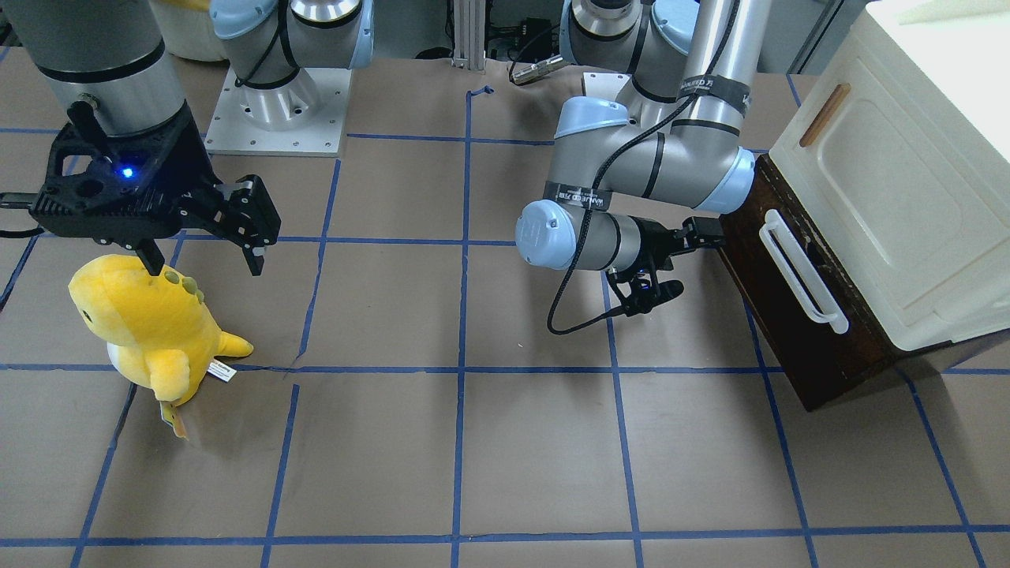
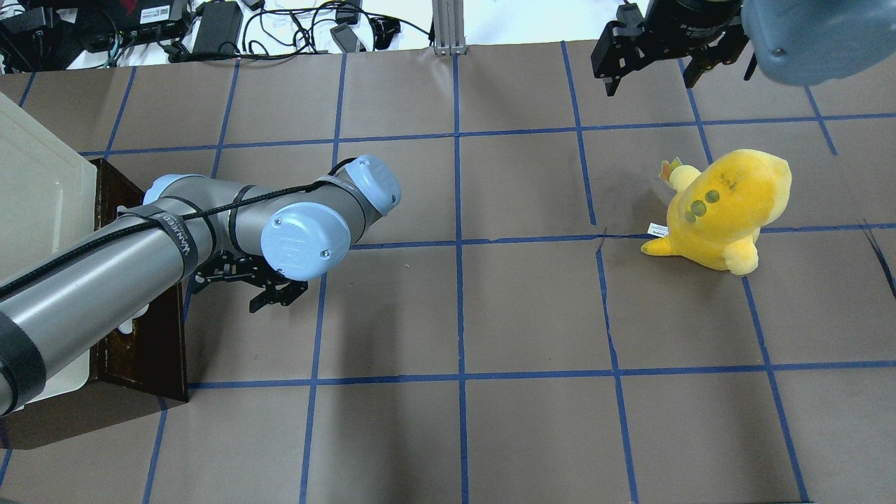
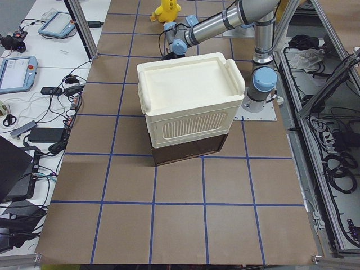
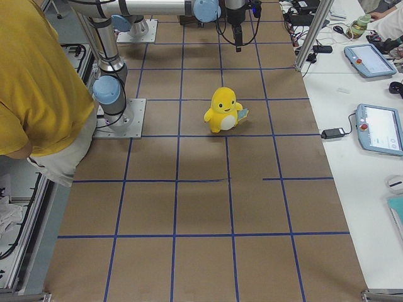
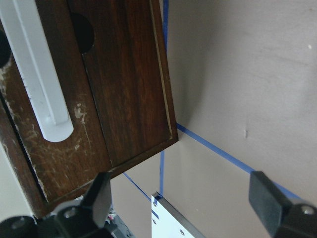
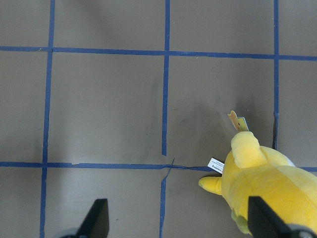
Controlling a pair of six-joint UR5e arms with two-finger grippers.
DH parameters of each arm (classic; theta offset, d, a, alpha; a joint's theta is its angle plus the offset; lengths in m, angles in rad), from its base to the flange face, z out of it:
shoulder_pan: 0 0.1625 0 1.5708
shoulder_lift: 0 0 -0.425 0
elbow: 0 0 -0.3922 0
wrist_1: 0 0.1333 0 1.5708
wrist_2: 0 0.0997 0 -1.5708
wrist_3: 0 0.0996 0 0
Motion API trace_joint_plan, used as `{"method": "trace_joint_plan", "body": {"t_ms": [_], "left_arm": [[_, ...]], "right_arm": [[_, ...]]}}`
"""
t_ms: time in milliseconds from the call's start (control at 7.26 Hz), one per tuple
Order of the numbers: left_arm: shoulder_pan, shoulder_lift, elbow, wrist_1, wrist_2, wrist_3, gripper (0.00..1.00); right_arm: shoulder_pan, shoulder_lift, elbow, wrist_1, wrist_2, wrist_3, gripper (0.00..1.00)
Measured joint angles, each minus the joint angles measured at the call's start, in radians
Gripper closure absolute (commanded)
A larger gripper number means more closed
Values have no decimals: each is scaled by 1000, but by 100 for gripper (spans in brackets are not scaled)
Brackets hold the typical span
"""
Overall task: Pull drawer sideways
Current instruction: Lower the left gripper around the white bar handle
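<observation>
Evidently at the approach step, the left end effector (image 5: 181, 196) hovers spread wide and empty beside a corner of the drawer (image 1: 777, 323), which sits beneath the cream cabinet (image 1: 892, 181) on the surface (image 1: 536, 442), so it next needs to straddle the white handle (image 1: 801, 272) and close.
</observation>
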Motion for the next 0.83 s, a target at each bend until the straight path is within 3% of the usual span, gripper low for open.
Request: {"method": "trace_joint_plan", "body": {"t_ms": [413, 826], "left_arm": [[28, -59, 7, -33, 204, 25, 0], [94, -49, 6, -61, 235, 10, 6]], "right_arm": [[0, 0, 0, 0, 0, 0, 0], [0, 0, 0, 0, 0, 0, 0]]}}
